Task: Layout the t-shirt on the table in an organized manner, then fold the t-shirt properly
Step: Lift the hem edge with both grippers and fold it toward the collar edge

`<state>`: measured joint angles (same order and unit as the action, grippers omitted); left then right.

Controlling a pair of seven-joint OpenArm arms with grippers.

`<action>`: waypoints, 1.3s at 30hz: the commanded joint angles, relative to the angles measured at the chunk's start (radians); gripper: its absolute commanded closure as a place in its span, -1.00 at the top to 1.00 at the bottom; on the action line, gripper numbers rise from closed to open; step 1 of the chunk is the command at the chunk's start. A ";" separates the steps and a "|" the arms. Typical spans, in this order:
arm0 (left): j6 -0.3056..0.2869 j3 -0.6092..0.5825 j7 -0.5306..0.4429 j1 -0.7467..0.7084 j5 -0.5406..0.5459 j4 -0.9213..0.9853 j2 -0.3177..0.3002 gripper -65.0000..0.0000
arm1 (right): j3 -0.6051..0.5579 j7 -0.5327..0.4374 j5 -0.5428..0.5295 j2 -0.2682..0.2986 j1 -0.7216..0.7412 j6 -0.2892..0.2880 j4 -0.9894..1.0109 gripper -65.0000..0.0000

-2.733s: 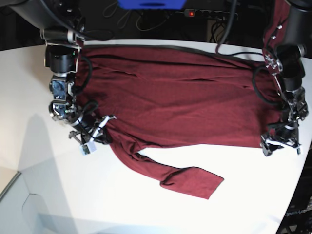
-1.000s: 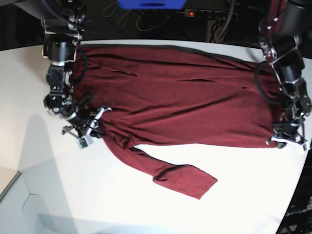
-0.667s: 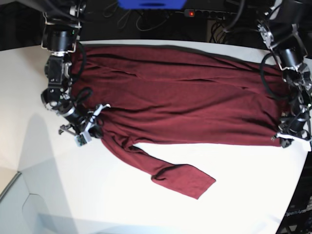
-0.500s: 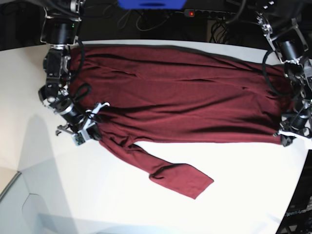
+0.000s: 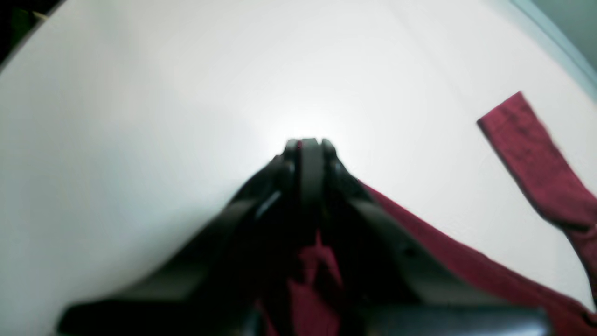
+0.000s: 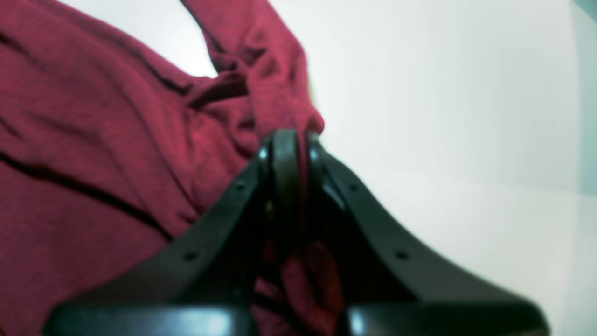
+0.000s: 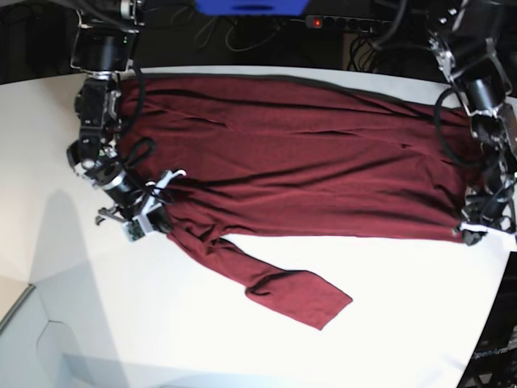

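Observation:
The dark maroon t-shirt [image 7: 299, 162] lies stretched sideways across the white table [image 7: 388, 315], with one sleeve [image 7: 283, 283] trailing toward the front. My right gripper [image 7: 152, 220] is shut on the shirt's edge at the base view's left; in the right wrist view its fingertips [image 6: 285, 140] pinch the bunched cloth [image 6: 116, 140]. My left gripper [image 7: 477, 233] is shut on the shirt's corner at the base view's right. In the left wrist view, cloth [image 5: 315, 266] shows between the closed fingers [image 5: 308, 149], with the hem [image 5: 466, 266] and sleeve [image 5: 536, 158] beyond.
A power strip [image 7: 343, 22] with a red light, cables and a blue object [image 7: 250, 6] sit behind the table's far edge. The table's curved rim [image 7: 494, 315] runs close beside my left gripper. A table corner [image 7: 20, 311] drops off at the front left.
Both grippers have lifted, my left at the base view's right edge, my right at its left. The shirt is pulled straighter and the sleeve has slid left.

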<state>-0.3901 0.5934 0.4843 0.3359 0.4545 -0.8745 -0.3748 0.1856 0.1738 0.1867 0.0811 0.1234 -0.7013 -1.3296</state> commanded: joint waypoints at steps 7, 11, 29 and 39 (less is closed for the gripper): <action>0.000 0.003 -0.160 0.113 0.003 0.211 -0.043 -0.46 | 0.002 -0.029 -0.017 0.004 0.022 0.003 -0.018 -1.00; -0.005 0.003 -0.174 0.113 -0.055 0.211 -0.039 -0.43 | 0.002 -0.029 -0.017 0.006 0.022 0.003 -0.018 -1.00; -0.002 0.003 -0.183 0.113 -0.067 0.223 0.004 -0.43 | -0.004 -0.029 -0.017 0.004 0.019 0.003 -0.018 -1.00; 0.003 0.004 -0.332 0.157 -0.282 0.400 0.004 -0.43 | -0.004 -0.029 -0.017 0.004 0.017 0.003 -0.018 -1.00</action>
<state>-0.3824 0.5949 0.1524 0.4759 0.1719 -0.4667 -0.3538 0.1799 0.1722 0.1864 0.0799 0.1211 -0.7021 -1.3296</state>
